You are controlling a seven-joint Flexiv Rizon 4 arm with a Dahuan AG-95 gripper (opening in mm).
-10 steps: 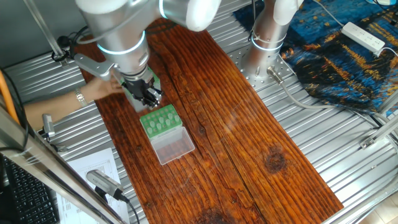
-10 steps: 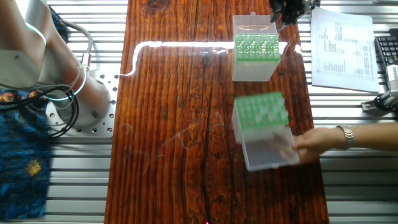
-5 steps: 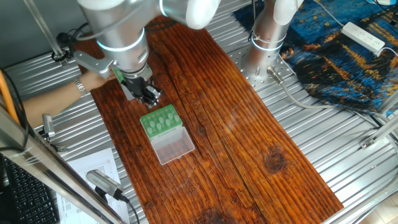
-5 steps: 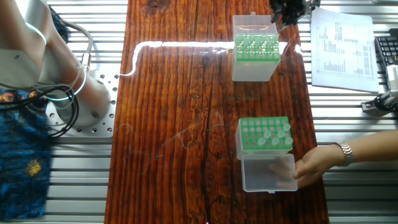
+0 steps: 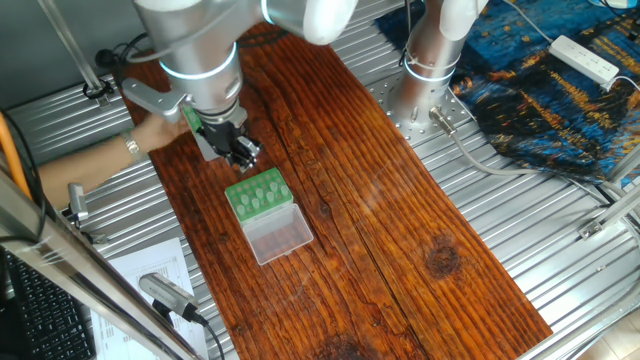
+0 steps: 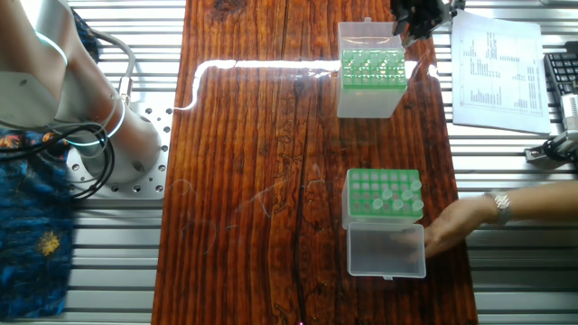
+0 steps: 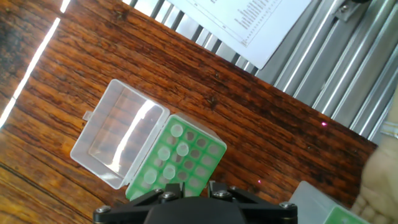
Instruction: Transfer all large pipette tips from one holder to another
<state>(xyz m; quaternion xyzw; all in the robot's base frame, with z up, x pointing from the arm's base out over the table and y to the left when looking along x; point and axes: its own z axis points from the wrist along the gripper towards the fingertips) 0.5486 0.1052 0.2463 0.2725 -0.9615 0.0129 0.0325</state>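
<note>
The low green rack point(image 5: 256, 191) lies with its clear lid point(image 5: 279, 234) hinged open, and several pale large pipette tips point(image 7: 176, 147) stand in its holes. My gripper point(image 5: 238, 150) hangs above and just beside this rack point(image 6: 370, 69), apart from it, dark at the top edge point(image 6: 411, 15). I cannot tell whether it is open. The other holder point(image 6: 354, 214), with a green top and pale grey sides, stands farther along the board with several tips point(image 6: 391, 194). Its clear lid point(image 6: 386, 250) lies open.
A person's hand point(image 6: 456, 232) rests at the grey-sided holder's lid; a watch point(image 6: 498, 207) is on the wrist. A printed sheet point(image 6: 497, 68) and a keyboard point(image 6: 562, 81) lie on the ribbed metal beside the board point(image 6: 253, 181). The arm's base point(image 6: 108, 135) stands at the other side.
The person's hand set the grey-sided holder down flat with its lid laid open, then drew back a little. My gripper stayed over the green rack.
</note>
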